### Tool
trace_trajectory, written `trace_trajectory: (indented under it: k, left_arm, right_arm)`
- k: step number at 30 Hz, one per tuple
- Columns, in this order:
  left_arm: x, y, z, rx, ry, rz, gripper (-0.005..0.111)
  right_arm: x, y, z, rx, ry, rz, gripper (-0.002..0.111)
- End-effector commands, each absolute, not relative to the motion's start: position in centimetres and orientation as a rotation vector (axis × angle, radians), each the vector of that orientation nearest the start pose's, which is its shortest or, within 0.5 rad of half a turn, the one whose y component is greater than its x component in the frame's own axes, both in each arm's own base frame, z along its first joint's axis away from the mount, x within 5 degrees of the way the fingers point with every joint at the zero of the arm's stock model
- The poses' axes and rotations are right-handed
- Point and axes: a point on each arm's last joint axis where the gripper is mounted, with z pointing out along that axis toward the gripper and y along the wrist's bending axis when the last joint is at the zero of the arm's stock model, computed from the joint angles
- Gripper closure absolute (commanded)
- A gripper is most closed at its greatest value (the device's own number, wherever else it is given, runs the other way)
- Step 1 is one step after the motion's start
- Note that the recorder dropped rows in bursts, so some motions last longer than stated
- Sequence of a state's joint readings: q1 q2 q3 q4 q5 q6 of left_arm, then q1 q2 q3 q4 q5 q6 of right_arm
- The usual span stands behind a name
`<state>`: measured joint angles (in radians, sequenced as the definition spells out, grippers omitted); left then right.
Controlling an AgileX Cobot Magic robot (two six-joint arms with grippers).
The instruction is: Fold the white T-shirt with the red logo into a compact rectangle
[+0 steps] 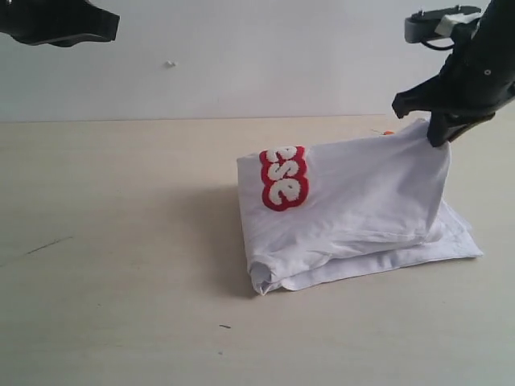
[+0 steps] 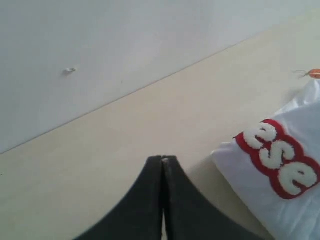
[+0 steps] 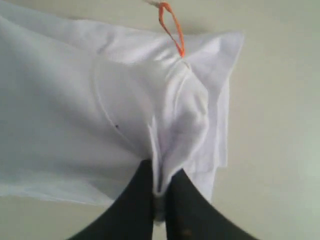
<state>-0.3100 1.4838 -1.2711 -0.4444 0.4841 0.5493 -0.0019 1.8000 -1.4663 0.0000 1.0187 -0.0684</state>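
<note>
The white T-shirt [image 1: 362, 205] lies partly folded on the table, its right end pulled up into a peak. Part of the red logo [image 1: 283, 178] with white letters shows on its upper left corner, and also in the left wrist view as the red logo [image 2: 280, 159]. My right gripper [image 1: 438, 138] is shut on a pinched fold of the white T-shirt [image 3: 100, 125], with cloth squeezed between its black fingers [image 3: 137, 200]. An orange neck tag [image 3: 172, 27] sticks out past the fold. My left gripper [image 2: 163, 159] is shut and holds nothing; it hangs high at the upper left, away from the shirt.
The pale wooden table [image 1: 121, 241] runs to a white wall [image 1: 241, 56] behind. A small dark scratch [image 1: 48, 244] marks the table on the left. The left arm [image 1: 56, 22] sits at the top left corner of the exterior view.
</note>
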Motion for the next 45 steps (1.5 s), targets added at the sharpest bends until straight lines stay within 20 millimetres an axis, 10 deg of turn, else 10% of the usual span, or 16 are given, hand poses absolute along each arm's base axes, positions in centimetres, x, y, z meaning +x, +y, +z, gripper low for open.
trace_trajectory:
  k: [1, 6, 14, 21, 27, 35, 37, 41, 45]
  left_arm:
    - [31.7, -12.0, 35.2, 0.586, 2.052, -0.321, 0.107]
    - [31.7, -12.0, 35.2, 0.586, 2.052, -0.321, 0.107]
    - [31.7, -12.1, 35.1, 0.588, 2.054, -0.322, 0.107]
    - [31.6, -12.1, 35.1, 0.592, 2.061, -0.325, 0.107]
    - [31.6, -12.1, 35.1, 0.592, 2.058, -0.321, 0.107]
    - [31.6, -12.1, 35.1, 0.594, 2.061, -0.323, 0.107]
    - [31.6, -12.1, 35.1, 0.594, 2.061, -0.323, 0.107]
    - [31.6, -12.1, 35.1, 0.594, 2.061, -0.323, 0.107]
    - [31.6, -12.1, 35.1, 0.594, 2.062, -0.325, 0.107]
  right_arm:
    - [38.7, -2.1, 24.6, -0.007, 2.855, -0.315, 0.094]
    - [39.5, -3.1, 22.7, 0.068, 2.856, -0.46, 0.062]
    - [40.0, -2.8, 19.2, 0.073, 2.976, -0.39, 0.06]
    - [40.2, -2.7, 14.8, 0.119, 3.09, 0.041, 0.06]
    - [38.8, -8.1, 13.0, 0.346, 2.963, 0.443, 0.06]
    - [38.5, -7.2, 10.5, 0.272, 2.99, 0.709, 0.06]
    - [38.4, -7.3, 10.2, 0.273, 3.001, 0.704, 0.063]
    - [38.7, -5.0, 8.7, 0.19, 3.046, 0.734, 0.108]
    - [39.6, 0.3, 8.3, -0.009, 3.061, 0.761, 0.108]
